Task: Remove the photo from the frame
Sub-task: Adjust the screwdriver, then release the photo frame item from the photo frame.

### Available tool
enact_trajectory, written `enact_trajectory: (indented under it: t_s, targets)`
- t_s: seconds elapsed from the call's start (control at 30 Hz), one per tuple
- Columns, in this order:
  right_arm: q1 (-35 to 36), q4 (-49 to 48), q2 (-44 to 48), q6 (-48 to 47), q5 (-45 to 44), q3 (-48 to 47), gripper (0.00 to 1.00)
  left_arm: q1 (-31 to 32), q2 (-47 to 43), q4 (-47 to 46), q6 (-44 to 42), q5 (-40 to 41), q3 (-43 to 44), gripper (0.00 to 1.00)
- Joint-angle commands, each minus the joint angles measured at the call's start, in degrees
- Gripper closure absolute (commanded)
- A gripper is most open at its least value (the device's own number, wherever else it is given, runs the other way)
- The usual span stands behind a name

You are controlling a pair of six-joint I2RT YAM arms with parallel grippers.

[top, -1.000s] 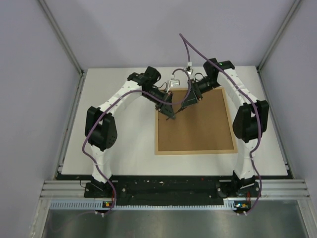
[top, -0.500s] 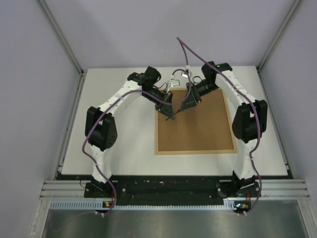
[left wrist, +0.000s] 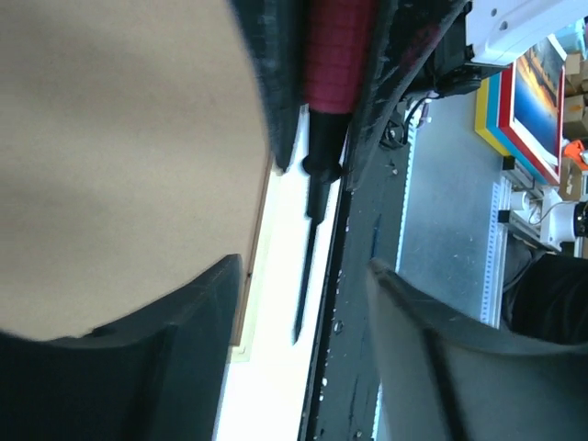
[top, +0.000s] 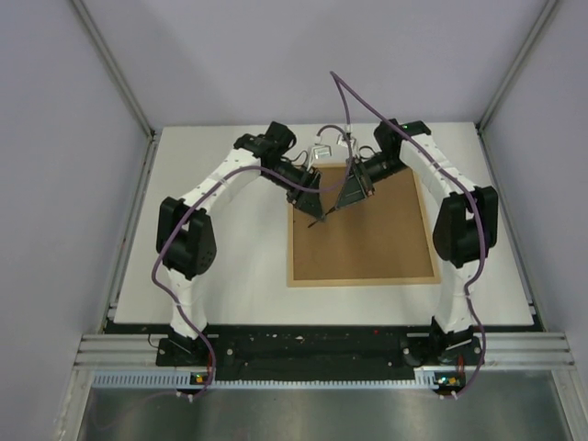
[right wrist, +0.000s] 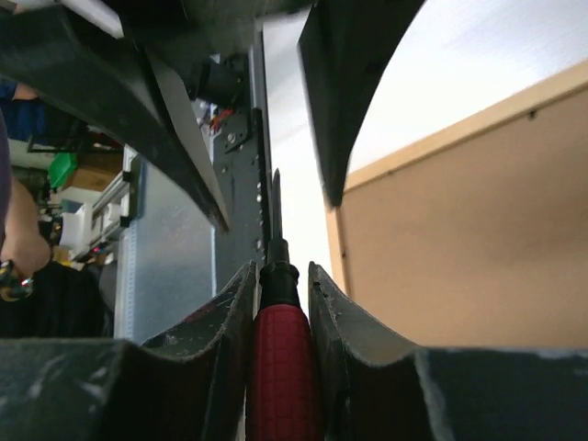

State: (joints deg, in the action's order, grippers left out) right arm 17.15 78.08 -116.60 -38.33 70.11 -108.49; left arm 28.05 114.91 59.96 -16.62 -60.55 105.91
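The frame (top: 291, 262) lies face down on the table, its pale wood rim around a brown backing board (top: 367, 239). The photo is hidden beneath the board. Both grippers meet over the frame's far left corner. My right gripper (right wrist: 280, 271) is shut on the red handle of a screwdriver (right wrist: 280, 367), and the thin shaft (left wrist: 308, 239) points past the frame's edge (right wrist: 459, 129). My left gripper (left wrist: 303, 276) is open, its fingers (left wrist: 197, 331) standing on either side of the shaft without touching it.
The white tabletop (top: 220, 266) extends left of the frame and in front of it. A black rail (top: 312, 349) runs along the near edge by the arm bases. Grey walls with metal posts close in both sides and the back.
My left gripper has opened and let go of the screwdriver. My right gripper has closed on its red handle and shifted slightly toward the near edge.
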Motion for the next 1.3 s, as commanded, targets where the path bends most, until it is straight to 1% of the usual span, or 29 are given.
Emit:
enact_trajectory:
  t_s: [0.0,0.1,0.17,0.2,0.3,0.37,0.43,0.47,0.53,0.6,0.67,0.7,0.8,0.87,1.03,1.27]
  targets:
    - [0.4,-2.9,7.9,6.0,-2.4,9.0,1.0,-4.9,-4.6,-3.4,1.8,-0.1,-2.5,0.31]
    - [0.4,-20.5,13.7,17.4,-7.2,19.6,1.0,-9.4,-7.5,-6.7,3.6,2.3,-6.9,0.15]
    - [0.3,-30.7,16.0,22.7,-8.0,25.4,1.0,-12.0,-9.3,-10.3,6.1,4.6,-10.7,0.07]
    - [0.4,-37.2,17.1,26.1,-8.8,28.6,1.0,-12.9,-10.2,-12.0,7.4,5.6,-12.9,0.02]
    - [0.4,-54.7,18.5,37.8,-10.6,36.6,1.0,-15.5,-11.9,-16.6,10.8,9.3,-18.3,0.02]
    - [0.4,-67.4,18.7,49.3,-13.1,42.5,1.0,-17.0,-12.4,-20.5,13.6,11.2,-22.3,0.02]
    - [0.3,-81.7,18.7,58.8,-15.3,47.7,1.0,-18.5,-12.2,-23.8,16.3,12.1,-25.7,0.02]
    - [0.5,-86.3,18.5,62.5,-16.3,49.7,1.0,-19.0,-12.0,-25.0,16.4,12.6,-27.3,0.02]
    - [1.0,-92.8,17.8,66.1,-19.6,52.6,1.0,-19.4,-11.3,-26.9,19.8,12.7,-29.8,0.02]
    - [1.6,-97.7,17.9,66.2,-23.2,54.8,1.0,-19.4,-10.7,-28.7,21.1,12.7,-31.5,0.02]
    - [2.6,-99.6,18.1,64.3,-26.8,56.2,1.0,-19.4,-9.6,-29.3,22.1,12.4,-31.7,0.02]
    - [3.0,-102.4,18.2,64.9,-28.3,57.4,1.0,-19.4,-9.1,-29.6,22.5,12.0,-31.6,0.02]
    - [3.4,-107.0,16.8,65.7,-30.5,57.7,1.0,-19.4,-7.3,-30.2,23.6,10.6,-30.6,0.02]
    - [3.9,-106.5,15.2,65.1,-31.6,56.5,1.0,-19.1,-6.0,-30.5,24.1,9.9,-30.2,0.02]
    - [4.5,-108.8,9.6,69.0,-31.4,54.7,1.0,-18.2,-3.4,-31.0,25.1,9.1,-29.4,0.02]
    - [5.1,-108.9,8.5,70.1,-30.5,55.3,1.0,-17.6,-0.9,-31.5,26.6,7.5,-28.0,0.02]
